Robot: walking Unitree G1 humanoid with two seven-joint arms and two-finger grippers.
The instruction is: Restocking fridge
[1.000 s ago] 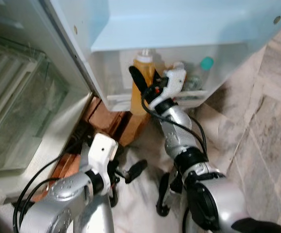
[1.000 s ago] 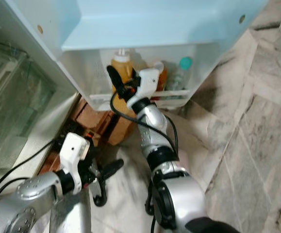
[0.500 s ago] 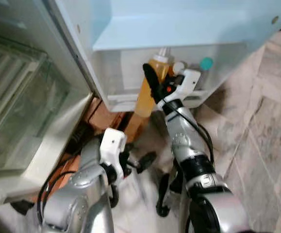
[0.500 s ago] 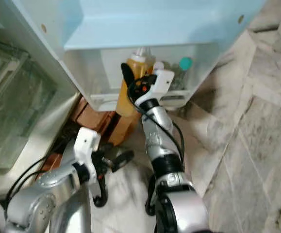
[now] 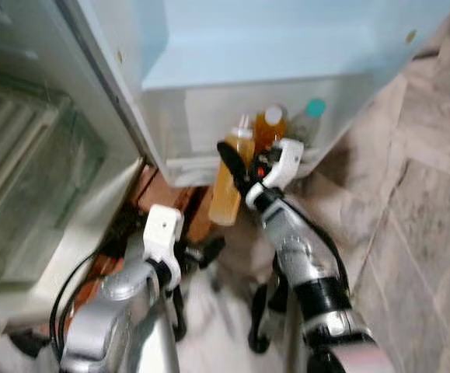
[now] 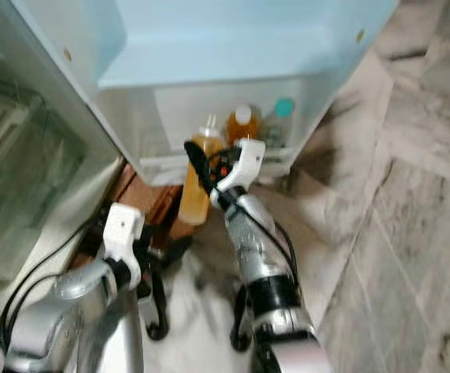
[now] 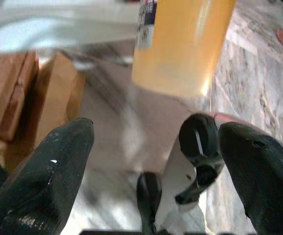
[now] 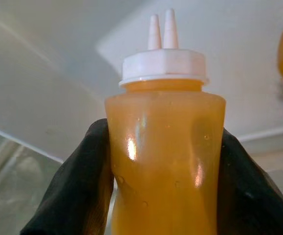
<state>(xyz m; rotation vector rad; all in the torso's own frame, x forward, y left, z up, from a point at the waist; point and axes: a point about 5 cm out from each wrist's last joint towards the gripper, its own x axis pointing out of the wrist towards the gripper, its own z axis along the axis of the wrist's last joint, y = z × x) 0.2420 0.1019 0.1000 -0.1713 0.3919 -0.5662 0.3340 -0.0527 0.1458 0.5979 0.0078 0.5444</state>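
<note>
My right gripper (image 5: 238, 165) is shut on an orange squeeze bottle (image 5: 228, 186) with a white twin-nozzle cap. It holds the bottle upright just in front of the fridge door's bottom shelf (image 5: 184, 168), the base hanging below the shelf rail. The right wrist view shows black fingers (image 8: 73, 191) on both sides of the bottle (image 8: 163, 161). On the shelf stand a white-capped amber bottle (image 5: 270, 126) and a teal-capped bottle (image 5: 312, 111). My left gripper (image 5: 203, 255) hangs low and open; its wrist view looks up at the bottle's base (image 7: 180, 44).
The fridge's glass drawer (image 5: 30, 179) is at the left. Bricks and wooden blocks (image 5: 158, 194) lie under the door, with black cables (image 5: 77, 287) beside them. Marble floor (image 5: 419, 233) stretches to the right.
The view has shifted. The held bottle has come down relative to the door shelf, from cap-high inside it to hanging in front of the rail. The left arm has swung a little.
</note>
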